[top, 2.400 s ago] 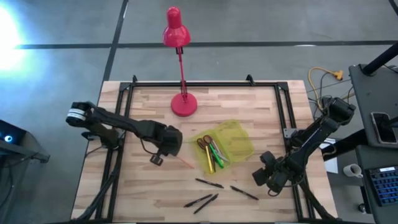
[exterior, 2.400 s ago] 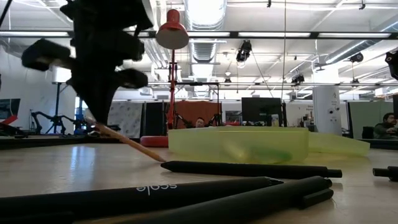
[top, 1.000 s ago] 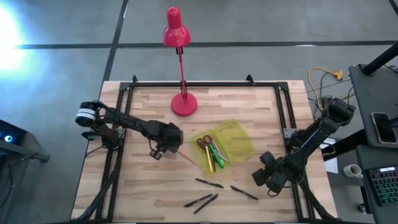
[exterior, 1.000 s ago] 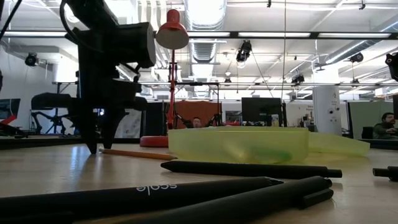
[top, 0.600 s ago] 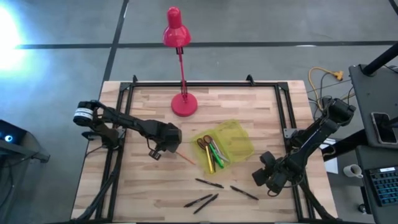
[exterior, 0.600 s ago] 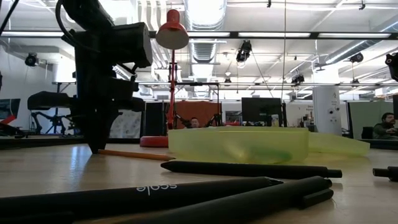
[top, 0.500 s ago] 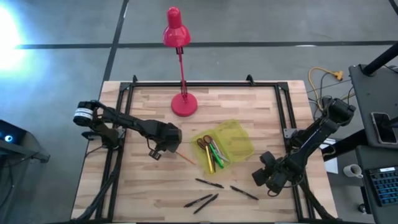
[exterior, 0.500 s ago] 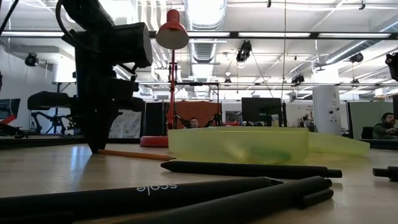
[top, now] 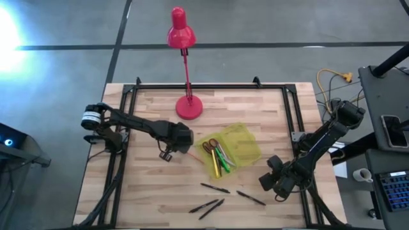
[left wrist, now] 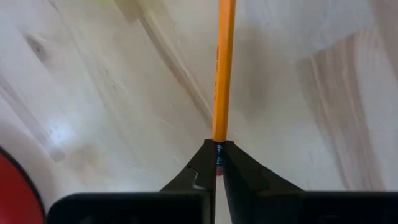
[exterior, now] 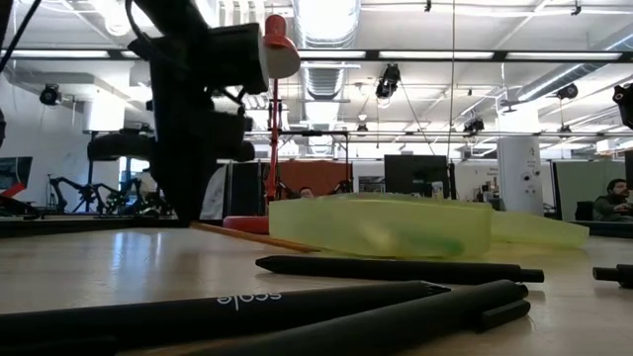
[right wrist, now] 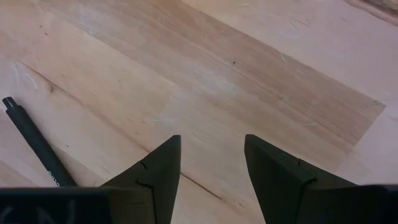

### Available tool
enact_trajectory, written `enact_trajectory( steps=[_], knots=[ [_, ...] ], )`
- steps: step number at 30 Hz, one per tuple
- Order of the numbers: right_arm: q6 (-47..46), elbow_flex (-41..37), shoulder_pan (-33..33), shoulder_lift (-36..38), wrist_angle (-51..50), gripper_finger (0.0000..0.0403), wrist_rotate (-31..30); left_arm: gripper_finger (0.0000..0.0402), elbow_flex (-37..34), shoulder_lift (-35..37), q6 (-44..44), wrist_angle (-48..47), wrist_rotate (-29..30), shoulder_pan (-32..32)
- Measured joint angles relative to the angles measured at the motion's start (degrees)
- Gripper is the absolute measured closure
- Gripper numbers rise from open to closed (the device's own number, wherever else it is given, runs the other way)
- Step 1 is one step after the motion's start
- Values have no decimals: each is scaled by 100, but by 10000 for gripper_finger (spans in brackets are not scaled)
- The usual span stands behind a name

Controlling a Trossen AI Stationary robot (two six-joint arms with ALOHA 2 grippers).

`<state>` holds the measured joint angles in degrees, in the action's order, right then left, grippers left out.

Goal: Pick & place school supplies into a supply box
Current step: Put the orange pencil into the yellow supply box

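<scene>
- Pinching an orange pencil (left wrist: 222, 68) by one end, the left end effector (top: 167, 153) sits shut on it, low over the worktop (top: 147, 191), just left of the box (top: 241, 145).
- Pencil slants in the low view: held end up at the end effector, other end toward the box; left wrist view shows the fingers (left wrist: 202, 163) closed tight around its end.
- Box: translucent yellow-green, lid open, mid-worktop, near the red lamp (top: 188, 107) base.
- In the box: brown-handled scissors (top: 209, 146), green marker (top: 222, 156), yellow pencil (top: 215, 165).
- Right end effector (top: 271, 179) hangs at the worktop's right-front, well apart from the box; fingers (right wrist: 160, 167) part open, nothing between them.
- Black pens loose on the worktop in front of the box: one (top: 215, 188) nearest it, one (top: 250, 197) toward the right end effector, a pair (top: 208, 207) at the front edge.
- Low view: pens lie close to the lens, one with white lettering (exterior: 247, 297).
- Right wrist view shows part of one black pen (right wrist: 34, 149) beside the open fingers, not touching.
</scene>
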<state>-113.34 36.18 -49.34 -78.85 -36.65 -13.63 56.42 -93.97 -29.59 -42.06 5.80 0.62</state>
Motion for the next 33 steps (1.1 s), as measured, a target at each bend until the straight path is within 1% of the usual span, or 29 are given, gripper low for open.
enact_trajectory(
  steps=[11, 15, 18, 20, 25, 28, 31, 33],
  knots=[
    [39, -47, 0, 0, -1, 234, -2, 398, 350, 36, -340, -703, -60, 28],
    [39, -92, 0, 0, 1, 234, -2, 400, 333, 40, -346, -591, -93, 65],
    [-9, -103, 0, 0, 54, 234, -2, 400, 255, 46, -290, -456, -291, 103],
    [77, -105, 0, 0, 287, 234, 0, 401, 162, 47, -237, -389, -420, 144],
    [758, -103, 60, 0, 1251, 234, 2, 401, -149, 47, -106, -262, -469, 306],
    [1004, -44, 195, 0, 1335, 237, -9, 401, -369, 47, -63, 106, -284, 382],
    [1142, -8, 319, 0, 1320, 242, -142, 401, -447, 59, 96, 302, 242, 398],
    [1247, 46, 395, 0, 1308, 247, -181, 402, -413, 137, 167, 270, 411, 393]
  ],
)
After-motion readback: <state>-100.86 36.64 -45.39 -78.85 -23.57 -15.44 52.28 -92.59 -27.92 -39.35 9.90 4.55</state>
